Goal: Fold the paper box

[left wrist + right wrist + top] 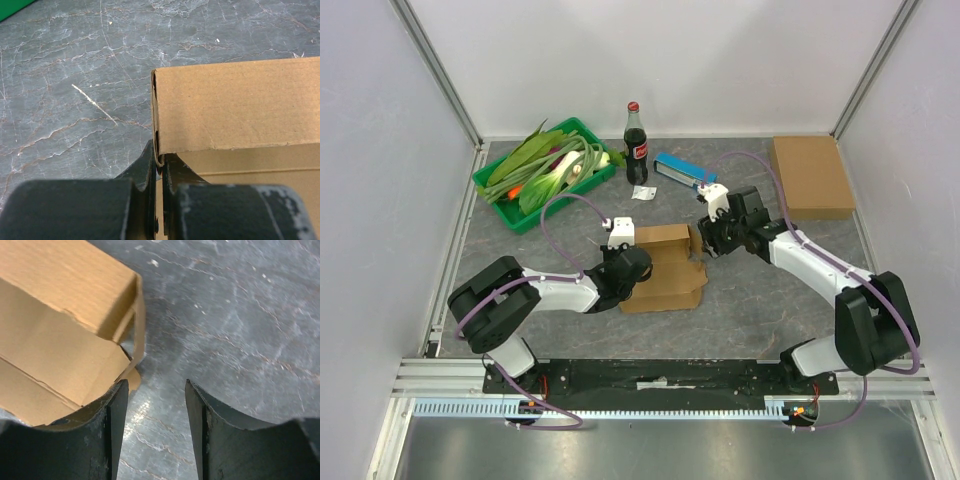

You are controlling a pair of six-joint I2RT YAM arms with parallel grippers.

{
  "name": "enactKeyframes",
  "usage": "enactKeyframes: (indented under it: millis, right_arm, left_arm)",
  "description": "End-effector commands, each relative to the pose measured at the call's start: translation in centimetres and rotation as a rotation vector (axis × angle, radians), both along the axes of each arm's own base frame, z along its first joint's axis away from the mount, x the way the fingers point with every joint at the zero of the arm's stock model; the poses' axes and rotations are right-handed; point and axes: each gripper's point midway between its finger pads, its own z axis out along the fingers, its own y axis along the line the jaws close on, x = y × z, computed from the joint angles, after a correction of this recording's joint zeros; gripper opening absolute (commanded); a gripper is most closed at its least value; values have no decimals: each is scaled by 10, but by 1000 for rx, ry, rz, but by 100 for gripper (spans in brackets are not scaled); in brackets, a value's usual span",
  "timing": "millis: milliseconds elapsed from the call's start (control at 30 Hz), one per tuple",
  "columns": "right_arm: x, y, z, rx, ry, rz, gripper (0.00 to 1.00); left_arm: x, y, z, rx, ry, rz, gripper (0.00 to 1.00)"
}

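Observation:
The brown paper box [665, 265] lies partly folded in the middle of the table, its back wall raised and its base flat in front. My left gripper [628, 268] is at its left edge, shut on the thin left side wall [156, 125] of the box; the raised panel [240, 107] fills the right of that view. My right gripper [712, 240] is open and empty at the box's right end. In the right wrist view its left finger [107, 425] is beside the box's corner flap [131, 360], and bare table shows between the fingers.
A green tray [542, 175] of vegetables stands at the back left. A cola bottle [635, 145] and a blue packet [682, 170] are behind the box. A flat brown cardboard piece [810, 175] lies at the back right.

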Motion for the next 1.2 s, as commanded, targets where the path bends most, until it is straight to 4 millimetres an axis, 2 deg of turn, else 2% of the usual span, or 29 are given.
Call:
enactKeyframes:
  millis: [0, 300, 400, 433, 467, 533, 700, 833, 867, 933, 967, 1033, 1167]
  right_arm:
    - [11, 25, 8, 61, -99, 113, 57]
    - [12, 55, 0, 137, -144, 237, 59]
    - [12, 61, -3, 151, -188, 247, 60]
    - [17, 63, 1, 164, -232, 244, 60]
    - [13, 60, -6, 158, -235, 239, 60]
    - [18, 63, 3, 167, -321, 225, 59]
    - [26, 63, 6, 134, -401, 144, 53]
    - [30, 72, 14, 206, -458, 83, 48]
    - [30, 69, 6, 197, -453, 70, 49]
    - [30, 76, 9, 232, -474, 52, 49]
    - [31, 72, 3, 218, -472, 11, 50]
    - [31, 77, 3, 226, -496, 6, 50]
    - [30, 76, -4, 195, -520, -55, 43]
  left_arm:
    - [6, -7, 10, -1, -31, 2, 2]
    - [6, -6, 10, 1, -32, 1, 2]
    - [6, -6, 12, -4, -36, 2, 2]
    - [6, -6, 11, 0, -35, 1, 2]
    - [6, -6, 12, 1, -36, 0, 2]
    - [6, -5, 13, -3, -40, 5, 2]
    - [5, -4, 14, -2, -43, 5, 2]
    - [5, -3, 14, -4, -45, 5, 2]
    - [5, -3, 15, -5, -47, 6, 2]
    - [5, -4, 15, -6, -46, 3, 2]
    - [5, -3, 14, -3, -45, 4, 2]
    - [5, -3, 14, -5, -46, 3, 2]
    - [4, -1, 14, -6, -45, 5, 2]
